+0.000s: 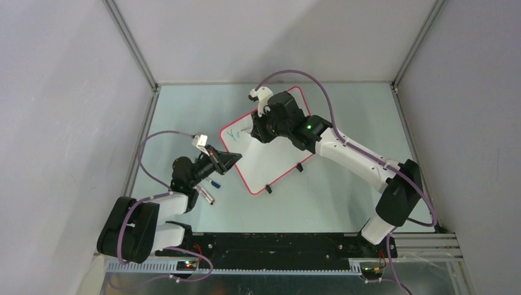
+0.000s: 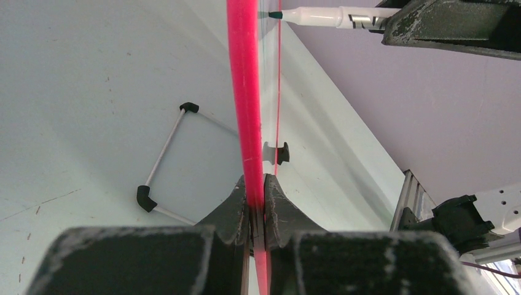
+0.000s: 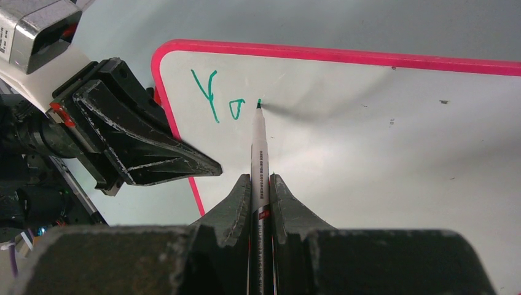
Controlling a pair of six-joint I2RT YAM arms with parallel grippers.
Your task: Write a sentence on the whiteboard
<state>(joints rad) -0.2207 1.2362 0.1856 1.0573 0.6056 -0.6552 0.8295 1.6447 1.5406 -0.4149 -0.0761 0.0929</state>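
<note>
The whiteboard (image 1: 270, 163) lies tilted on the table, white with a red-pink rim and two black clip feet (image 1: 268, 189). My left gripper (image 1: 232, 158) is shut on its left rim (image 2: 249, 123). My right gripper (image 1: 257, 128) is shut on a white marker (image 3: 258, 153) with a green tip. The tip touches the board (image 3: 368, 160) just right of the green letters "Yo" (image 3: 220, 101) near the top left corner. The marker also shows in the left wrist view (image 2: 325, 16), its tip at the board's face.
Two markers (image 1: 209, 189), one with a blue end, lie on the table under my left arm. A wire stand with black corner pieces (image 2: 161, 160) is behind the board. Metal frame posts and grey walls bound the table.
</note>
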